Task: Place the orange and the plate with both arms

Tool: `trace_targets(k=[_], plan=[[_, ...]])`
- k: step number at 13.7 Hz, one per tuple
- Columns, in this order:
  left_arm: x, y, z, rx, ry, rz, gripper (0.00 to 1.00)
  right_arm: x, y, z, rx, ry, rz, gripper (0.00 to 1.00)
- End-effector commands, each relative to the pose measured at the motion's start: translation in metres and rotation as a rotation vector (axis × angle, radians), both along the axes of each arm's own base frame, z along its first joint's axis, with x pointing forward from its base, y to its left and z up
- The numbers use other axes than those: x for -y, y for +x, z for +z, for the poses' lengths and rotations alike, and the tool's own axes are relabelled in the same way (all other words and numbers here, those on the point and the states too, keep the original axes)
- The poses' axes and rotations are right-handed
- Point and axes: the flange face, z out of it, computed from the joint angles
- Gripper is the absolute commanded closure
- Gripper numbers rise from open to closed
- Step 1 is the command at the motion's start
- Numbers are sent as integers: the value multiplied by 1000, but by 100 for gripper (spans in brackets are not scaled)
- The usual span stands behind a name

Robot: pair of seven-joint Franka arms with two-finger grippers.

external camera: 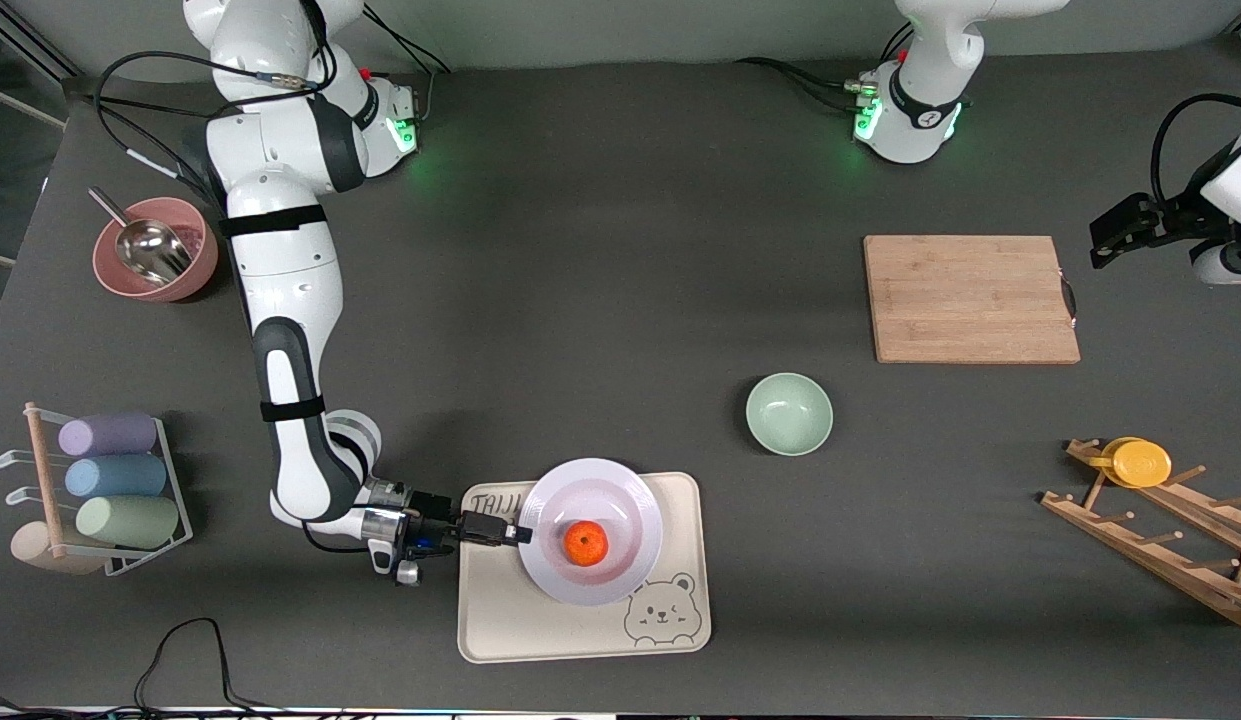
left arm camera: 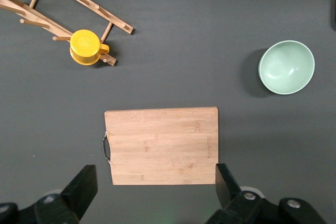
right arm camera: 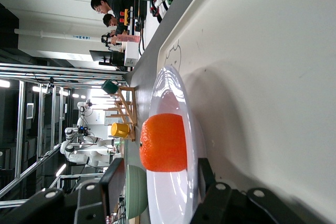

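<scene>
The rectangular cream bear-print tray [external camera: 584, 610] carries the round glossy white-lavender plate [external camera: 620, 580]. The small bright-orange fruit [external camera: 585, 543] sits in the plate's centre. The right gripper [external camera: 515, 533] is part open at the plate's rim. The left gripper [left arm camera: 152, 195] waits, fingers apart, over the rectangular bamboo cutting board [left arm camera: 161, 146].

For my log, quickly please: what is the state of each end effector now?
Left end effector: open, holding nothing, over the cutting board.
Right end effector: part open at the plate rim; the orange lies on the plate, on the tray.
</scene>
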Motion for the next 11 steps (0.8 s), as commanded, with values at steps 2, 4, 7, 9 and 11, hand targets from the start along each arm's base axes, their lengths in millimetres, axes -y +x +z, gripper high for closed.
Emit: trace_targets(k=[2, 4, 7, 9, 11], plan=[[-1, -3, 2, 6, 3, 3, 0, 6, 8, 14, 4, -58, 36, 36], [-1, -3, 1, 3, 4, 3, 0, 23, 15, 34, 27, -135, 73, 36], [-5, -4, 0, 4, 1, 9, 0, 57, 21, 69, 60, -220, 165, 35], [-6, -9, -1, 13, -1, 11, 0, 77, 20, 106, 79, -262, 266, 32], [-6, -13, -3, 12, -2, 11, 0, 113, 12, 144, 56, -347, 336, 29]])
